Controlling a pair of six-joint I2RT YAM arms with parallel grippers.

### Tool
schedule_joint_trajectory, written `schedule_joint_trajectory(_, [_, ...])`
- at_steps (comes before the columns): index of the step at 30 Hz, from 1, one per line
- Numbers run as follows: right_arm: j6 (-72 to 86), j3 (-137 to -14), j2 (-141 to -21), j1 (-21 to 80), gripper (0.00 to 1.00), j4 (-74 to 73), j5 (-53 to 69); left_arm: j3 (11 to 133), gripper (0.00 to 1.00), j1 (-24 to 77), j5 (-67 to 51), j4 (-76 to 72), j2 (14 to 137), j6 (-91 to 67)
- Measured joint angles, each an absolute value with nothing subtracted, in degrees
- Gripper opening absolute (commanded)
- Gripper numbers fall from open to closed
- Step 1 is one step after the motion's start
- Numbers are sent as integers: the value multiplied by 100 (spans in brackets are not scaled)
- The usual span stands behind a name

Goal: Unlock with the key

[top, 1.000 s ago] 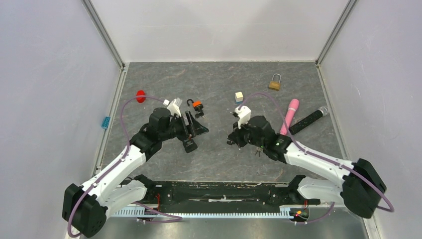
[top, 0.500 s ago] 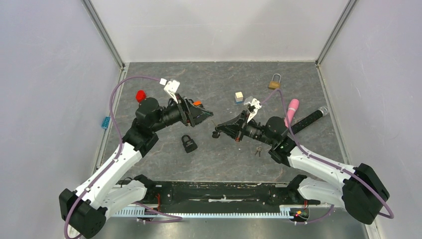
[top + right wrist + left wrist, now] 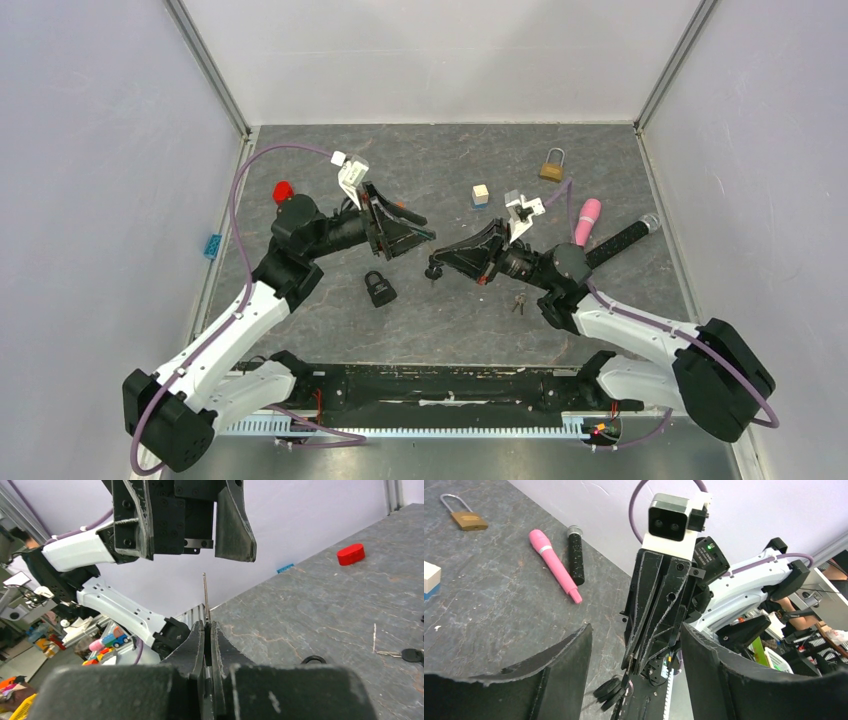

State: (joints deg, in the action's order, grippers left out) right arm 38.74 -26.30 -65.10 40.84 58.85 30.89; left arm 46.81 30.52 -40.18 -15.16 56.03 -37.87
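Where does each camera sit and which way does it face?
Top external: above, behind the bases, looking down on the grey table; both arms, left gripper, right gripper show.
Left wrist: faces the right gripper; own open fingers frame it.
Right wrist: faces the left gripper; own fingers pinch thin metal key.
Shared: pink cylinder, in top and left wrist.

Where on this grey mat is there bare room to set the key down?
Widest bare patch: the grey mat's far strip, between the red block and the brass padlock. Also the near strip between the black padlock and the loose keys. Crowded at right: pink cylinder, black cylinder.
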Motion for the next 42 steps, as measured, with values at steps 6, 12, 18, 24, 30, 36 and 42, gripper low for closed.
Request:
schedule_joint_trajectory(6, [4303,-2598,-6630,4058,0,6438,3168,4635,61,3177,-4169,-1662,5601,-3789])
schedule_joint_trajectory(12, [4504,-2563,-6639,4032,0,6724,3170,4563,43,3328,-4239,-1750,5603,-3793])
schedule_joint_trajectory(18, [4648,-2523,-6657,4027,0,6886,3173,4554,12,3437,-4244,-1852,5625,-3819])
schedule_joint_trajectory(24, [4729,-2519,-6746,4023,10,7063,3262,4536,2,3463,-4165,-1962,5682,-3833])
schedule_joint_trajectory(30, [4604,-2364,-6731,3868,53,7076,3308,4276,2,3524,-3653,-2108,5596,-4034])
schedule_joint_trajectory(36, [4032,-2272,-6425,3640,69,6810,3319,4246,2,3529,-3153,-2158,5441,-4316])
schedule_joint_trajectory(42, [3518,-2440,-6287,3577,76,6510,3273,4246,2,3529,-2895,-2316,5430,-4484])
